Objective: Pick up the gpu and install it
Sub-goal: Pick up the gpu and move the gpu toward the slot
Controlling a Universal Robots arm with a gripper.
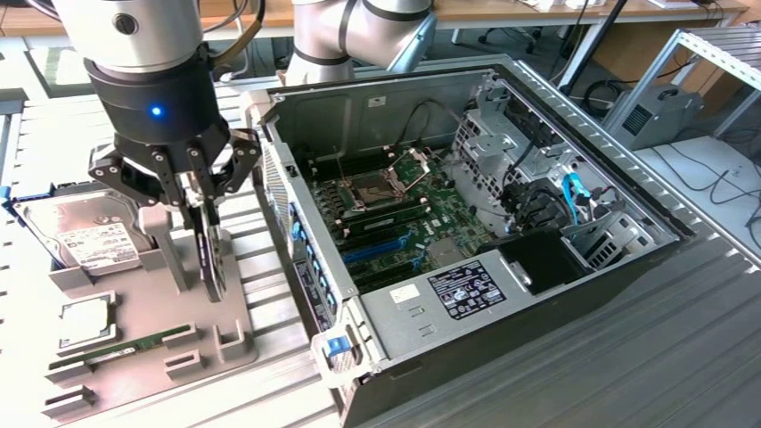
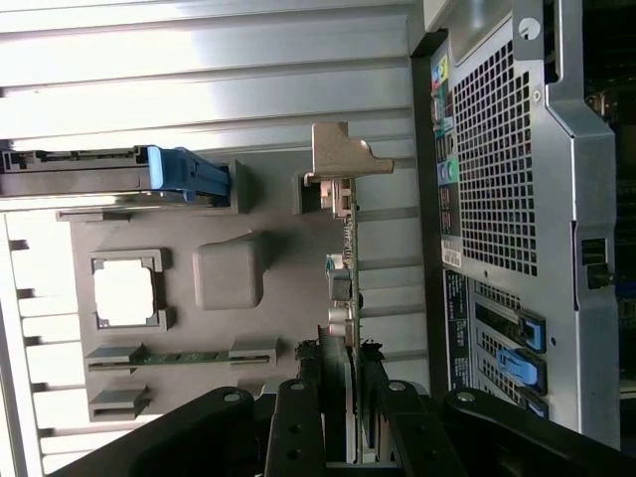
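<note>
Gripper (image 2: 340, 356) has its jaws set narrow and clamped on the gpu (image 2: 348, 238), one finger on each face of the card. The card stands on edge on the grey tray (image 1: 155, 303), along the tray side nearest the open computer case (image 1: 393, 312). Can't tell if it's clear of its tray slot.

A ribbed silver metal table (image 1: 666, 357) carries a flat grey parts tray (image 1: 143, 312) and, just beside it, an open black computer case (image 1: 535, 349).
</note>
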